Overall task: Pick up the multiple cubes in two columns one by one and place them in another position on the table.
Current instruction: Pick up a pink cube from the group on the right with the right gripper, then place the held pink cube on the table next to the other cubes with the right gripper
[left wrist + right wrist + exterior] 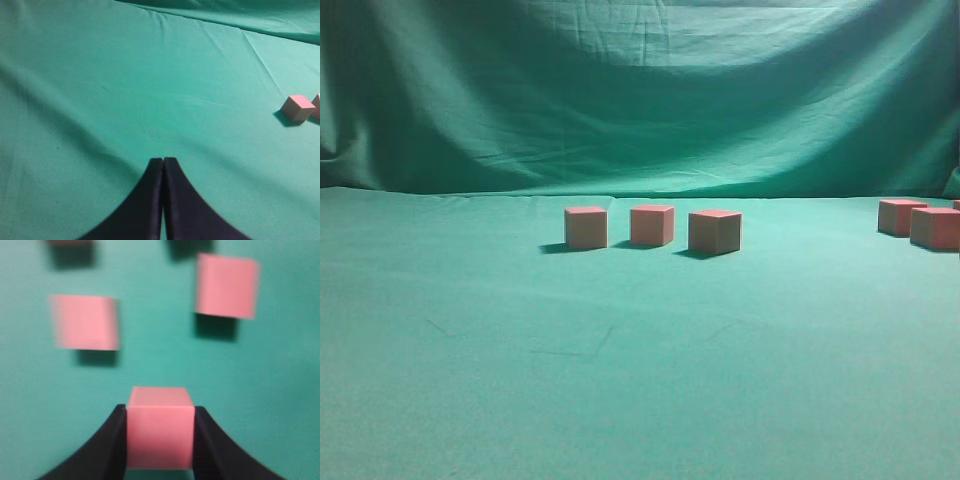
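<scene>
Right gripper point(160, 437) clamped on one cube point(160, 432), fingers flanking both sides. Two loose cubes on table point(165, 365) at 11 point(85, 322) and 1 o'clock point(227, 286). Left gripper point(163, 162) pinched together, empty; nearest cube point(298, 108) far off at 2 o'clock. Placed row of three point(651, 225) mid-table.

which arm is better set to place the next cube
Right. The right gripper is shut on a cube, with two loose cubes on the table beyond. The left gripper is shut and empty over bare cloth.
</scene>
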### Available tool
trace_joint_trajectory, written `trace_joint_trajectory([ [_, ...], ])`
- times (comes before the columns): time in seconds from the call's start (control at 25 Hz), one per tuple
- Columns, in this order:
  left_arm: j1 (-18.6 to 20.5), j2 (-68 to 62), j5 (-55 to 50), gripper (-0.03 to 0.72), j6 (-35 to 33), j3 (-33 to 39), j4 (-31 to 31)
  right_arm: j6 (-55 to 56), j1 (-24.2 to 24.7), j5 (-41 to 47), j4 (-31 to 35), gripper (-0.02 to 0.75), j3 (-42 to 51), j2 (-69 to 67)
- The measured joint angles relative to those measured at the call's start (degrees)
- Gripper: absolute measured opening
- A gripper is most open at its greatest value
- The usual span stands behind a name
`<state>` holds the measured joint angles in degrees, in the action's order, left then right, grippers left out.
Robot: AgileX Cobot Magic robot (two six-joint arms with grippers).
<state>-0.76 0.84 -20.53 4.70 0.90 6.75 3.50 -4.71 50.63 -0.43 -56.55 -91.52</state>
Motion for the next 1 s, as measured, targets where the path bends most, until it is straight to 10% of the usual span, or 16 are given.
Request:
trace_joint_trajectory([
  [0.56, 0.0, 0.0, 0.0, 0.000, 0.0, 0.0, 0.0, 2.6, -33.8, 7.1, 5.1, 0.272, -24.8, 0.1],
  [1.0, 0.0, 0.0, 0.0, 0.000, 0.0, 0.0, 0.0, 19.6, -42.7, 12.8, 5.7, 0.272, -45.3, -24.1],
])
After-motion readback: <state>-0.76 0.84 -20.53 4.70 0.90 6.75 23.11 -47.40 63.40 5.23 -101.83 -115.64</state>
